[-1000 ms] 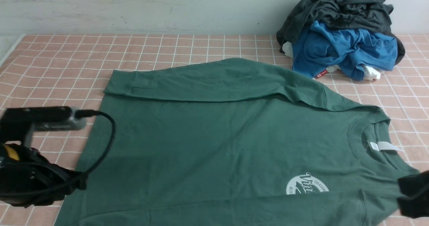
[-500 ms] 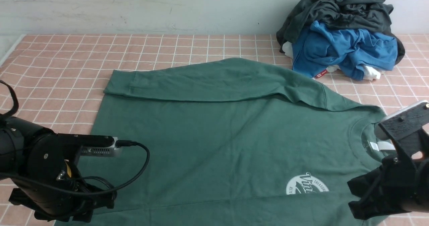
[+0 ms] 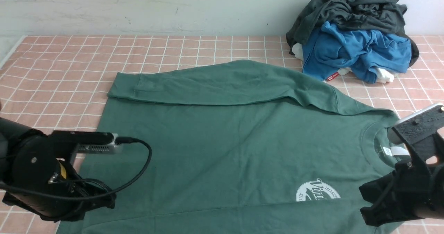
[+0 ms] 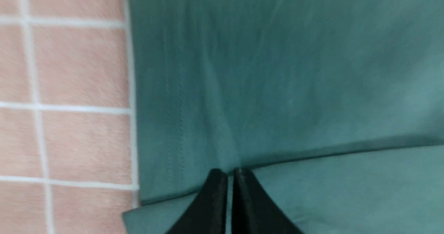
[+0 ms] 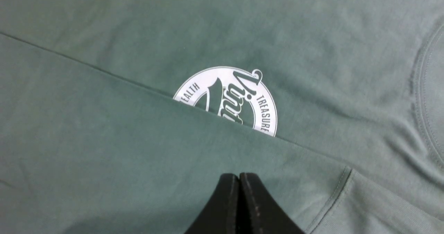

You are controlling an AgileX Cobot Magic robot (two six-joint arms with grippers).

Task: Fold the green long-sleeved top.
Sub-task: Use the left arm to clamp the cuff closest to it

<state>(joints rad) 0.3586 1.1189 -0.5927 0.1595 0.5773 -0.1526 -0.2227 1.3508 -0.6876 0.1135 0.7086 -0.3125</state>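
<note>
Both arms have shifted since the earliest frame: the left arm [image 3: 45, 175] stands closer to the round white chest logo [image 3: 317, 191], and the right arm [image 3: 409, 182] has come farther into view, just to the logo's right. The green long-sleeved top [image 3: 208, 157] lies in the same arrangement, spread around the logo, with one folded portion [image 3: 277, 216] covering the logo's near part. One sleeve [image 3: 215, 85] extends across the body beyond the logo and to its left.

Left gripper [image 4: 229, 174]: closed, its tips at a folded edge of the top, well to the left of the logo. A sliver of green shows between the tips; whether cloth is pinched cannot be told.

Right gripper [image 5: 239, 175]: closed, its tips together over the folded portion, near the logo. Contact with the cloth cannot be determined.

Background: a blue garment [image 3: 357, 50] and a dark charcoal garment [image 3: 350, 10] are heaped beyond the logo, to its right, on the pink checked surface [image 3: 69, 64].
</note>
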